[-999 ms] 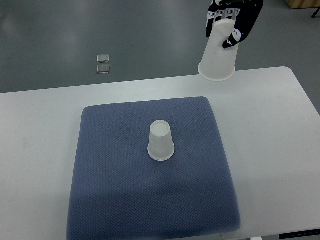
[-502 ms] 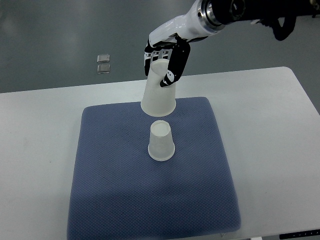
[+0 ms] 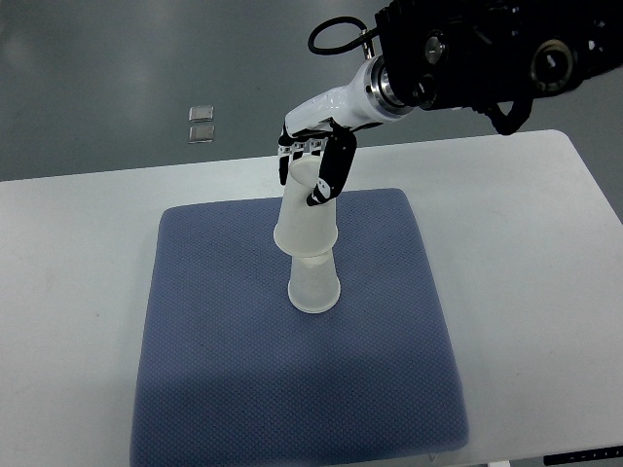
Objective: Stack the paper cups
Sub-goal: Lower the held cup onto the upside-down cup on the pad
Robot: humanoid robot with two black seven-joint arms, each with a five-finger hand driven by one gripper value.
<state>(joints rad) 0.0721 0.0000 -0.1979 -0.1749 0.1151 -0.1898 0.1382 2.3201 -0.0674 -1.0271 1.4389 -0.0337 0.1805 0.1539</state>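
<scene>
An upside-down white paper cup [image 3: 313, 289] stands near the middle of the blue mat [image 3: 224, 370]. A second white paper cup [image 3: 306, 226], also mouth down, is held just above its top. My right hand [image 3: 313, 170] comes in from the upper right on a black and white arm and is shut on the base end of this upper cup, fingers wrapped around it. The left hand is out of the picture.
The mat lies on a white table [image 3: 526, 253] whose far edge runs behind the hand. On the grey floor beyond it, two small square tiles [image 3: 201, 124] lie at the upper left.
My right hand has carried the held cup from the far right edge of the table leftward and down, and its rim is now just above the top of the cup standing on the mat.
</scene>
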